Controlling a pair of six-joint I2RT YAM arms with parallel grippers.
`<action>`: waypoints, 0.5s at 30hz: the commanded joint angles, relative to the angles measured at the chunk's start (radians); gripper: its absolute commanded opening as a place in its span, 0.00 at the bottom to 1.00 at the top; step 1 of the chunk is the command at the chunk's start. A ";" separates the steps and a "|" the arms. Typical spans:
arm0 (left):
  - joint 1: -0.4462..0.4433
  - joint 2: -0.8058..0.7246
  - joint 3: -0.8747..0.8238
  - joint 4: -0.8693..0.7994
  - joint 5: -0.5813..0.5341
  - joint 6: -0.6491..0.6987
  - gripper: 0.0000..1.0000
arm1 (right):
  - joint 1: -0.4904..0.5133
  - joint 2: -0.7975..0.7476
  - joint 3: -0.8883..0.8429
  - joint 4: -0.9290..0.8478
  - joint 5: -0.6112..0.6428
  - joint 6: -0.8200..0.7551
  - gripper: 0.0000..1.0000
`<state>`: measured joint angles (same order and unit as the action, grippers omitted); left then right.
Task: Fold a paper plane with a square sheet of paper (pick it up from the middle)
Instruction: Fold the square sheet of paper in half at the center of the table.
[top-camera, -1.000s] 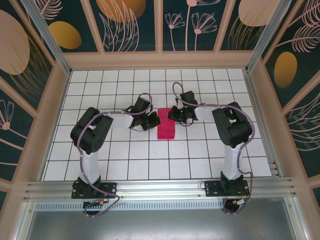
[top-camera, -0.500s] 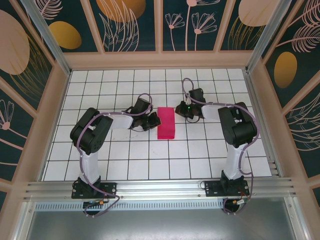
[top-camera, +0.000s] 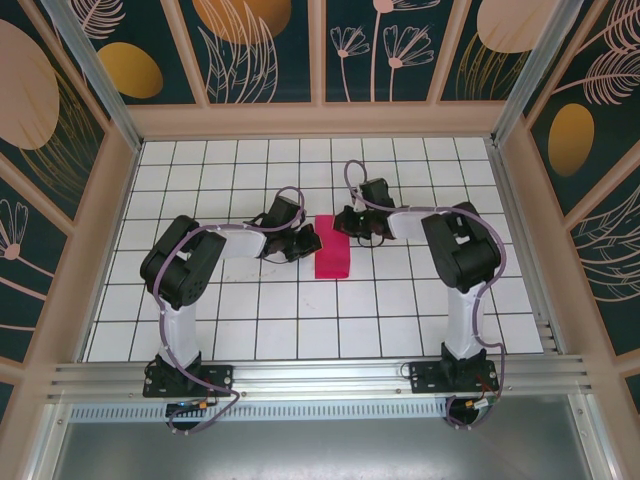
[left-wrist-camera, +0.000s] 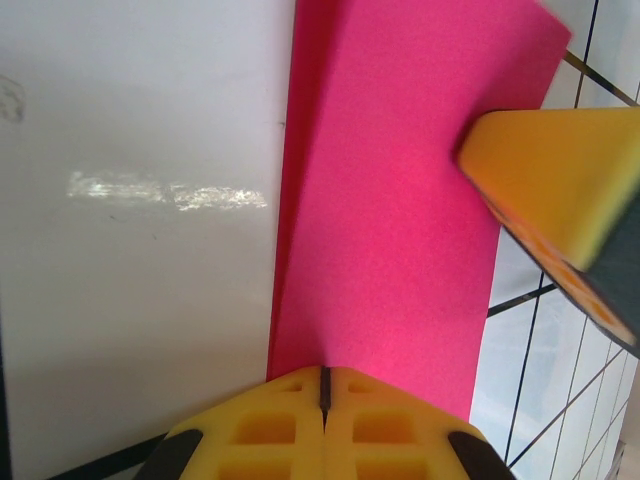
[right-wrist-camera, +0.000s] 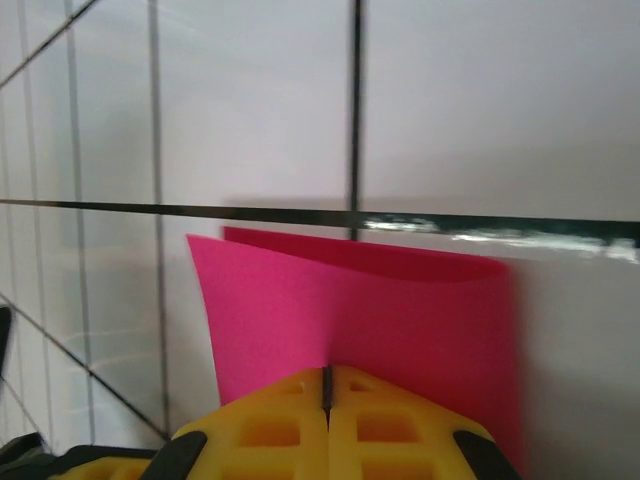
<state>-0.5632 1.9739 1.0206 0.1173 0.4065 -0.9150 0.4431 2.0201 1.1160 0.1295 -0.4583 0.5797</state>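
The folded sheet of paper lies flat on the table between my arms. Left gripper and right gripper: fingers pressed together, tips resting on its edges. I judge it light, limp and easily creased, so I would pinch it mid-edge.

The folded sheet of paper lies mid-surface, between my two arms. My left gripper sits at its left edge. My right gripper sits over its far right corner.
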 joint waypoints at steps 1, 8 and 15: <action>0.018 0.106 -0.090 -0.280 -0.199 0.007 0.00 | -0.038 0.024 0.020 0.006 0.059 -0.001 0.00; 0.017 0.109 -0.106 -0.266 -0.198 0.004 0.00 | -0.118 0.036 0.009 0.034 0.137 0.054 0.00; 0.017 0.107 -0.103 -0.265 -0.199 0.005 0.00 | -0.139 -0.053 0.008 0.033 0.060 0.039 0.00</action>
<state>-0.5632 1.9720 1.0061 0.1436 0.4065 -0.9154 0.3080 2.0232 1.1213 0.1539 -0.3973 0.6247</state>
